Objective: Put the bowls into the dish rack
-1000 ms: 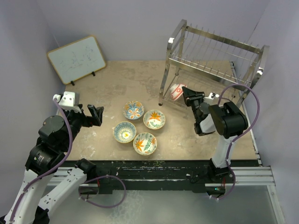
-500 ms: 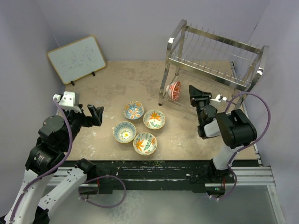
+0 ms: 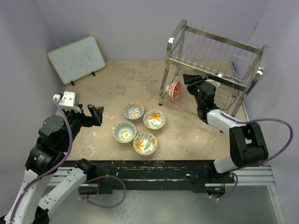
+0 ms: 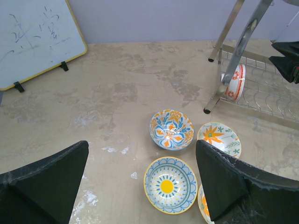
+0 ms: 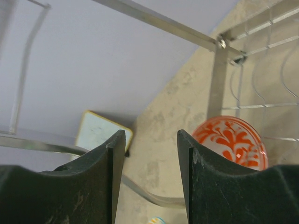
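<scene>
Far left, our left gripper point(image 3: 95, 112) hangs above the table point(image 3: 121, 77), fingers spread wide with nothing between them. To its right and slightly nearer us, four bowls point(image 4: 171, 129) sit flat and mouth up in a tight cluster. The blue-and-yellow bowl point(image 3: 124, 132) is closest to that gripper. Beyond it come the blue-and-orange bowl point(image 3: 133, 110), the green-leaf bowl point(image 3: 145, 143) and the orange-flower bowl point(image 3: 154, 119), neighbours nearly rim to rim. Being round, they give us no long axis to line up with. We judge that what counts is coming down over a rim on the cluster's outer side, where a finger has room.

Further right, the red-orange bowl point(image 3: 175, 89) stands on edge in the lower tier of the dish rack point(image 3: 215, 51), at the tier's left end, just inside the corner post. Our right gripper point(image 3: 190, 80) hovers just beside it on its right, over that tier, jaws parted and empty. In the right wrist view we see wall and table through the gap, and the bowl lies off to one side, clear of the fingers. That bowl sits loaded and released.

For the next bowl we judge the left arm the nearer one. The right gripper would need to back out of the rack and swing left and toward us to reach even the orange-flower bowl.
</scene>
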Robot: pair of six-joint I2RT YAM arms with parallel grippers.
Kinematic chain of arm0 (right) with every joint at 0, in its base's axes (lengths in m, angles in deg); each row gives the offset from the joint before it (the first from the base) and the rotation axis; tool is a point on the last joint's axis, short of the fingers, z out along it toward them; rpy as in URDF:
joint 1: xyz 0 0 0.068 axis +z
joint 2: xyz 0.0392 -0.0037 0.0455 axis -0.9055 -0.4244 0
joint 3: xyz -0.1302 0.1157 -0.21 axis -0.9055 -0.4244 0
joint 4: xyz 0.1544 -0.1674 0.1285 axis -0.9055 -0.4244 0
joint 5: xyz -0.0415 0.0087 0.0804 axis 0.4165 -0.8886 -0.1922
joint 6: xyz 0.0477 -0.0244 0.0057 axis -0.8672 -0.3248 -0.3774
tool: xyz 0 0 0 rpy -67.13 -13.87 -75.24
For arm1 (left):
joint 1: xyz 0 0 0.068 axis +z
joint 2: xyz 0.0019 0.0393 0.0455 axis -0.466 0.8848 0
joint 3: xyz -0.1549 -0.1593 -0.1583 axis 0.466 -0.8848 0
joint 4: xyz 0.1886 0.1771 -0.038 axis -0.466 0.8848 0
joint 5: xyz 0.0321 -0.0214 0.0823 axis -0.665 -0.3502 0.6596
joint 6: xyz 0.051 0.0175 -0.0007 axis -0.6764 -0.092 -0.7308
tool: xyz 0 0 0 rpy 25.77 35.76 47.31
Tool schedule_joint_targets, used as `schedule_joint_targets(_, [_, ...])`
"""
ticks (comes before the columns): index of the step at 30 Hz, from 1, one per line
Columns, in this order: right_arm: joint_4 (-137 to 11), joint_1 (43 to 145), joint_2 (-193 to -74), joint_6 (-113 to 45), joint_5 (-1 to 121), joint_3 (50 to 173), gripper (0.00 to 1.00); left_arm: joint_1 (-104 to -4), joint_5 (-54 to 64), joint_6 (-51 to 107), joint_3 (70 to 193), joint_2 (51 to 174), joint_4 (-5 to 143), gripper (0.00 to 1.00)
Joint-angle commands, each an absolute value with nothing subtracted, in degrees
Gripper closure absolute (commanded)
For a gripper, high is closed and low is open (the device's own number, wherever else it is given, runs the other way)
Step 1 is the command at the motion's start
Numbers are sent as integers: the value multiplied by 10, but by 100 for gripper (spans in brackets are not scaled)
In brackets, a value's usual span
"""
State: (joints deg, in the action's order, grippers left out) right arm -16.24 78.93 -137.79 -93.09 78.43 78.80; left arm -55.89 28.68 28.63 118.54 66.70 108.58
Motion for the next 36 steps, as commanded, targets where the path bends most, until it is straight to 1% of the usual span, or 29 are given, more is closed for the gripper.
schedule_joint_targets(1, [-295,796,-1388,-878,775,822,49,-555,282,282,1188,667,1062,1])
schedule_joint_targets(5, [-328,797,-1415,-864,745,847,49,-555,285,283,1185,663,1065,1])
schedule_joint_targets(13, [-260,803,-1463,-848,681,866,49,-555,289,282,1183,661,1066,1])
schedule_joint_targets(17, [-238,810,-1464,-850,681,860,49,-555,292,281,1182,660,1066,1])
schedule_joint_targets(20, [-216,819,-1449,-852,703,842,49,-555,292,280,1182,659,1066,1])
schedule_joint_targets(24, [-238,823,-1457,-837,692,868,49,-555,292,280,1182,659,1066,1])
schedule_joint_targets(27, [-252,833,-1452,-836,707,874,49,-555,291,279,1182,659,1066,1])
schedule_joint_targets(29, [-281,842,-1438,-834,734,873,45,-555,292,278,1182,658,1065,1])
schedule_joint_targets(32, [-321,853,-1409,-836,782,865,32,-555,292,279,1182,657,1066,1])
schedule_joint_targets(33, [-330,855,-1399,-836,795,862,29,-555,291,280,1181,658,1066,1])
schedule_joint_targets(36, [-345,856,-1375,-834,810,855,28,-555,288,280,1179,660,1064,1])
